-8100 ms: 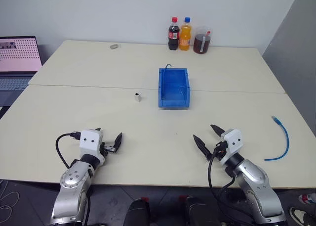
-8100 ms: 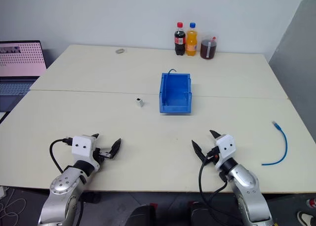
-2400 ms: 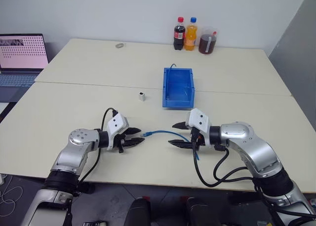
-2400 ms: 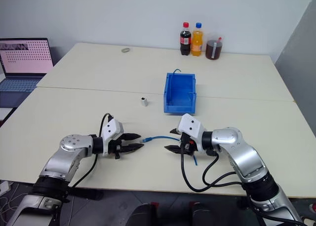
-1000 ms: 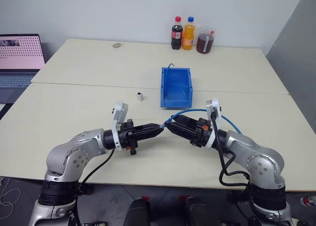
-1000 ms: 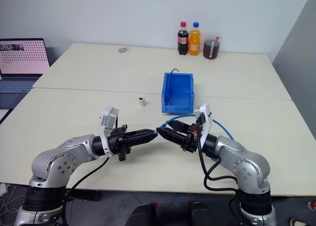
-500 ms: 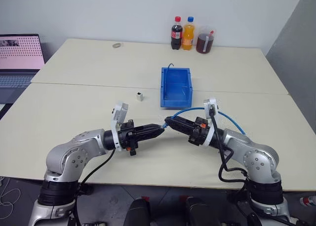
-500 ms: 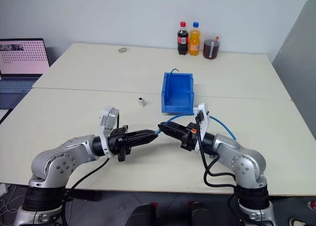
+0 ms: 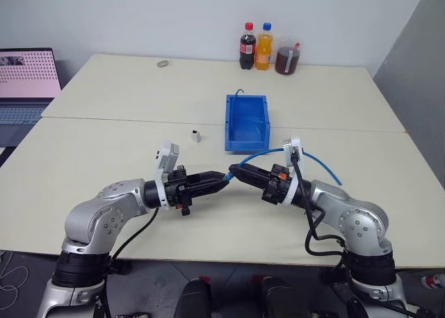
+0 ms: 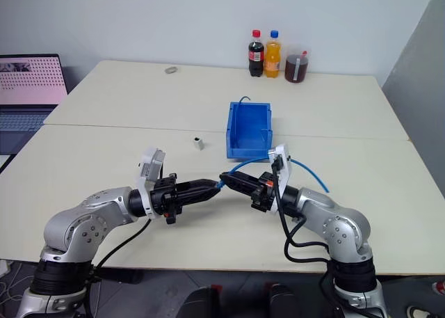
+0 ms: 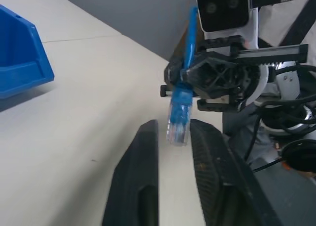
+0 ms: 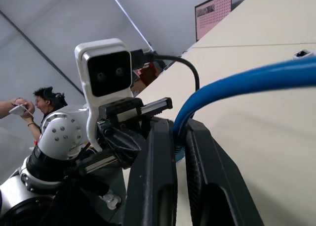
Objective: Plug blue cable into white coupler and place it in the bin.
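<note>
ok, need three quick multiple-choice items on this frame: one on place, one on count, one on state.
1. Where is the white coupler?
A. inside the bin
B. on the table, left of the bin
C. in the left gripper

2. How many bottles with caps stand at the table's far edge?
A. two
B. four
C. none

3. What grips the blue cable?
A. nothing, it lies on the table
B. a person's hand
C. the right gripper, near the plug

Answers:
1. B: the coupler stands alone on the table beside the bin.
2. A: a cola bottle and an orange bottle, next to a lidded jar.
3. C: the right gripper is shut on the cable; the plug hangs between the left gripper fingers, which stand apart.
</note>
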Available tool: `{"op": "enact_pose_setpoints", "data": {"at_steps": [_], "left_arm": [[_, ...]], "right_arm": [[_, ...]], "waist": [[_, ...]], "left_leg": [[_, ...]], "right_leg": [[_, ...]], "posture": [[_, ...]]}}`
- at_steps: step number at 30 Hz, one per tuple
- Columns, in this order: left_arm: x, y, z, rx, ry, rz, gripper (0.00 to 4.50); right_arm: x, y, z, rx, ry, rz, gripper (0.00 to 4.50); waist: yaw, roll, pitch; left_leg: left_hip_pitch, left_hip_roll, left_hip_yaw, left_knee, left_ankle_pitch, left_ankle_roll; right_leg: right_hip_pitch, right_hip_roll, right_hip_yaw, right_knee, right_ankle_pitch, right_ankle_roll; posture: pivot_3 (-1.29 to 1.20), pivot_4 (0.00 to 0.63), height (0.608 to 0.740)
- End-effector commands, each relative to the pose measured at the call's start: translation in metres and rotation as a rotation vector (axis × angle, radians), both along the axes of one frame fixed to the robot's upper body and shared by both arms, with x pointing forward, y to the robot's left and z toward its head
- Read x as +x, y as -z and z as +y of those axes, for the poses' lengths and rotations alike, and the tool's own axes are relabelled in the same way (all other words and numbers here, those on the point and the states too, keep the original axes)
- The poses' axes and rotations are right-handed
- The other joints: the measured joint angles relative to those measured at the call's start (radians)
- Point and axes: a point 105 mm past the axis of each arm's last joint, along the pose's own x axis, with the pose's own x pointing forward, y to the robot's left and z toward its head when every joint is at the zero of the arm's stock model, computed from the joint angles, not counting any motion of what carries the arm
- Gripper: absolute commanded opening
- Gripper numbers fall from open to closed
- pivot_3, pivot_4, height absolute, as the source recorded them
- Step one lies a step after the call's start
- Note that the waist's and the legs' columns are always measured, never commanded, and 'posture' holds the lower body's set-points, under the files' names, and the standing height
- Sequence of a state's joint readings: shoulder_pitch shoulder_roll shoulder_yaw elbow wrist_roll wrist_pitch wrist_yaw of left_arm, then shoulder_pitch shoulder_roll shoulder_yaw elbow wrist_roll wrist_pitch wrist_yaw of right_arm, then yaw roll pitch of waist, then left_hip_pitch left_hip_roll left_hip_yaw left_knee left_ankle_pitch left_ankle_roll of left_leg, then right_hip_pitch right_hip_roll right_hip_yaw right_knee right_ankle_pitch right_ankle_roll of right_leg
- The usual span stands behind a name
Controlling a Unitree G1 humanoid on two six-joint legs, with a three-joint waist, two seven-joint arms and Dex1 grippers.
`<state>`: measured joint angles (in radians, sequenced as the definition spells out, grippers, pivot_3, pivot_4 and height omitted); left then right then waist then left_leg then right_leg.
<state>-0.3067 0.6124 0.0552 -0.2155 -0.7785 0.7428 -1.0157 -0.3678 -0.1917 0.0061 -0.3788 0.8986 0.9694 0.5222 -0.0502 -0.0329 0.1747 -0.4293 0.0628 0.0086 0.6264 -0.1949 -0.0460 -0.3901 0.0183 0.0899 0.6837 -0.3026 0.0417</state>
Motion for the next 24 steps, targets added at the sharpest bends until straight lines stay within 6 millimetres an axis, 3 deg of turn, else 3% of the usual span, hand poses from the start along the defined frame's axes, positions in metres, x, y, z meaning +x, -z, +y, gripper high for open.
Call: {"op": "enact_pose_setpoints", "data": {"at_steps": [1,9,13,14,17,24], "left_arm": [[0.005,0.0,0.009,0.042,-0.043,-0.053,2.09],[0.003,0.022,0.043,0.212,-0.177,-0.103,3.57],[0.032,0.024,0.075,0.259,-0.41,-0.173,4.36],[0.048,0.022,0.084,0.289,-0.505,-0.206,4.49],[0.076,0.021,0.095,0.353,-0.652,-0.258,4.49],[0.111,0.023,0.076,0.362,-0.666,-0.235,4.49]], "right_arm": [[-0.006,-0.012,0.004,0.036,-0.033,-0.043,0.0],[0.003,-0.008,-0.003,0.01,0.023,-0.058,0.0],[0.006,-0.007,-0.005,0.006,0.044,-0.061,0.0],[0.006,-0.006,-0.005,0.001,0.05,-0.063,0.0],[0.008,-0.004,-0.005,-0.009,0.062,-0.072,0.0],[0.011,-0.005,-0.003,-0.019,0.082,-0.095,0.0]], "waist": [[0.0,0.0,0.0],[-0.005,0.0,0.0],[-0.003,0.0,0.0],[-0.001,0.0,0.0],[0.012,0.0,0.0],[0.021,-0.001,0.0]], "left_leg": [[-0.001,0.0,0.0,0.0,0.0,0.0],[-0.001,0.0,0.0,-0.002,0.0,0.0],[-0.002,0.0,0.0,-0.002,0.0,0.0],[-0.002,0.0,0.0,-0.001,0.0,0.0],[-0.002,0.0,-0.001,0.0,0.0,0.0],[-0.004,-0.001,0.001,0.0,0.0,0.0]], "right_leg": [[0.0,0.0,0.0,-0.001,0.0,0.0],[-0.001,-0.001,0.0,-0.002,0.0,0.0],[-0.001,-0.001,0.0,-0.002,0.0,0.0],[-0.001,-0.001,0.0,-0.002,0.0,0.0],[-0.001,-0.001,-0.002,-0.002,0.0,0.001],[-0.003,-0.001,-0.001,-0.003,0.002,-0.001]], "posture": [[0.0,0.15,0.74],[0.0,0.15,0.74],[0.0,0.15,0.74],[0.0,0.15,0.74],[0.0,0.15,0.74],[0.0,0.15,0.74]]}}
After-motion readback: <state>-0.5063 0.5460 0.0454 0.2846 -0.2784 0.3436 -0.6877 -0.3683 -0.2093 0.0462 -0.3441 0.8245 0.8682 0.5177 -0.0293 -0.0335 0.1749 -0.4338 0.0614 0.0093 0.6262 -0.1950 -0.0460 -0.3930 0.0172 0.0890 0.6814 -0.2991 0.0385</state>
